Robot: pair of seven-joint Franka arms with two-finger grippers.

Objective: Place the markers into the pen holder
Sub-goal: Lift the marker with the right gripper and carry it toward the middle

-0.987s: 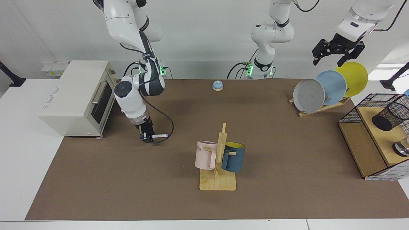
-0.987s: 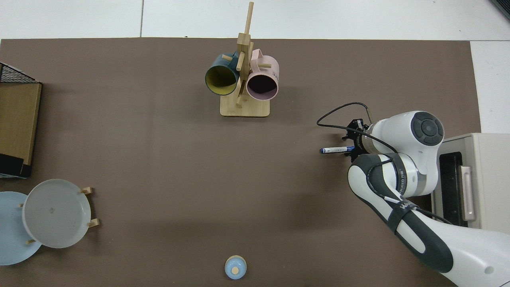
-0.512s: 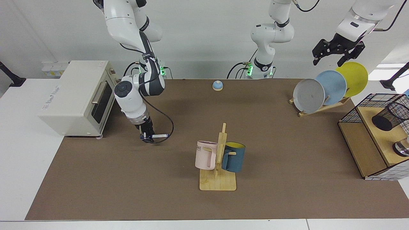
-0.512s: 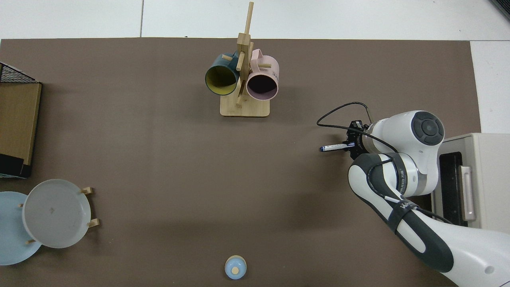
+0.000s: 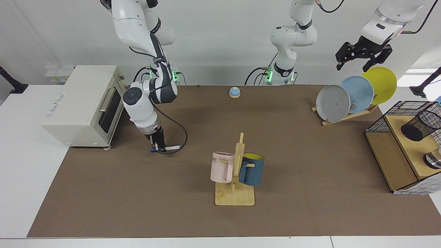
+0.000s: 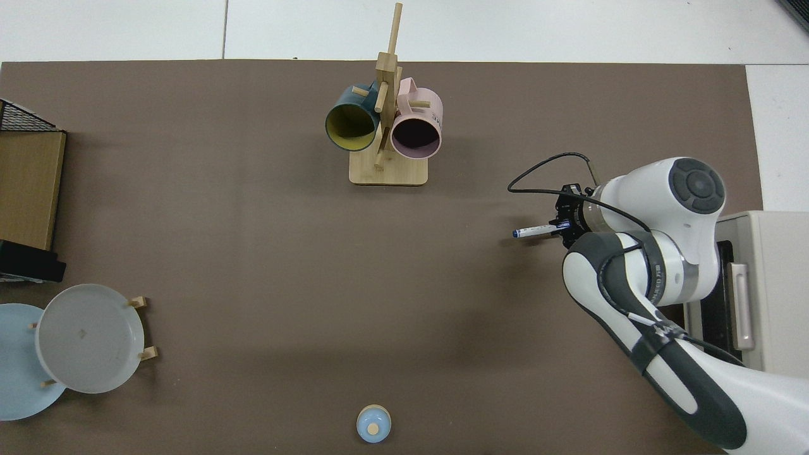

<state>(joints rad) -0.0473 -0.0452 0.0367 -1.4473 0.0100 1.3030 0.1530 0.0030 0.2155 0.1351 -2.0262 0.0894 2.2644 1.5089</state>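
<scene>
**Marker gripped, holder still across the table**

The fingers of the right gripper (image 5: 157,147) are clamped on the marker (image 5: 171,147) near its capped end, with the white barrel sticking out sideways, roughly level, just above the brown mat (image 5: 137,199). In the top view the marker (image 6: 535,231) points away from the toaster oven (image 6: 758,278) toward the open middle of the table. So the pickup looks done; the carry and the drop are left. The pen holder (image 5: 418,126) lies tilted on the wooden shelf (image 5: 396,162) at the far side, well apart from the marker, past the mug rack (image 5: 236,172). The left gripper (image 5: 361,57) waits high above the plate rack (image 5: 344,115), fingers spread and empty.

Hidden: the holder's mouth is partly cut off by the frame edge, and the top view misses the holder altogether. Whether the marker has fully cleared the mat is hard to judge.
</scene>
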